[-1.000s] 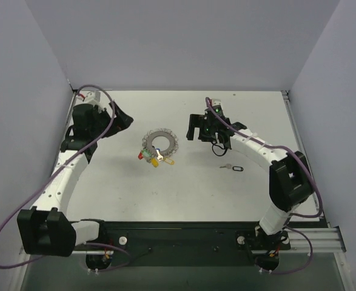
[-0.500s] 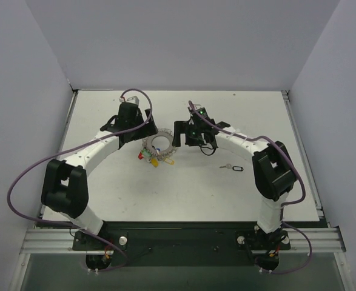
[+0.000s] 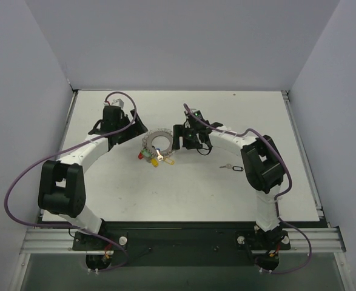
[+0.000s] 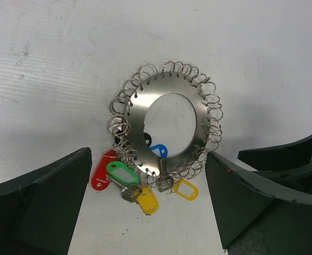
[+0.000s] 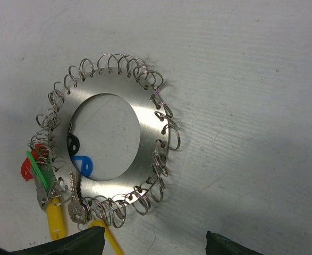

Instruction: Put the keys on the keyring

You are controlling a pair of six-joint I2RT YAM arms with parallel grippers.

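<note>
Keyring (image 4: pixel 136 119) lies flat on the table (image 3: pixel 165 194), straight ahead of both grippers and between them. The right gripper (image 3: pixel 178 138) is just beside its rim and the left gripper (image 3: pixel 135 130) slightly farther off on the opposite side, so the right arm appears the nearer; being round, the ring offers no long axis. Both grippers stand wide open and hold nothing. Coloured keys (image 4: pixel 125 176) hang from the rim loops just in front of the left fingertips, while one loose key (image 3: pixel 232 167) lies behind the right gripper, well apart from the ring.
</note>
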